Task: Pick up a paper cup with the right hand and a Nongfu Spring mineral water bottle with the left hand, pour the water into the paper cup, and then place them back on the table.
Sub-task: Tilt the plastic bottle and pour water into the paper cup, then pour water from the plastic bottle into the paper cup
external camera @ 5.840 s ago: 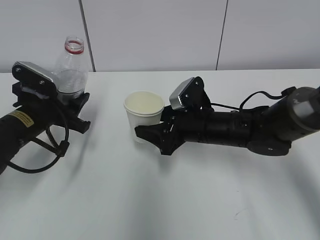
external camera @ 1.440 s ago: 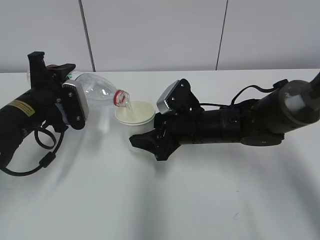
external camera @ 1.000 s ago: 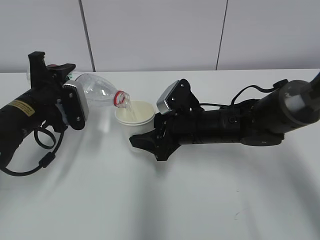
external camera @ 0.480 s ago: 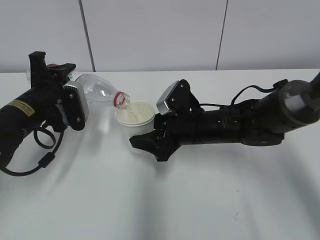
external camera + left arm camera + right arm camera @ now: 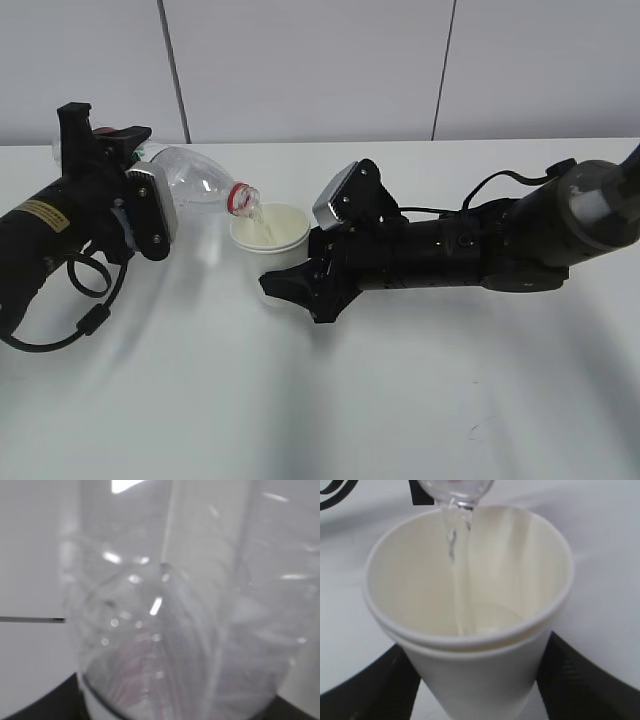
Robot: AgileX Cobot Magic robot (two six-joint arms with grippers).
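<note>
My left gripper (image 5: 110, 165) is shut on the clear Nongfu Spring bottle (image 5: 195, 182), which lies tipped almost level with its red neck ring (image 5: 240, 197) over the cup. In the left wrist view the bottle (image 5: 170, 620) fills the frame. A thin stream of water (image 5: 460, 580) runs from the bottle mouth into the white paper cup (image 5: 470, 610). My right gripper (image 5: 290, 275) is shut on the paper cup (image 5: 268, 232), its black fingers (image 5: 580, 680) on both sides of the cup wall. A little water pools at the cup's bottom.
The white table (image 5: 330, 400) spreads around both arms with a small dark scuff mark (image 5: 470, 430) at the front right. A grey panelled wall (image 5: 320, 60) stands behind the table's far edge.
Over the last second both arms hold still and the water keeps running into the cup. Several seconds ago the bottle stood upright at the left and the cup was apart from it.
</note>
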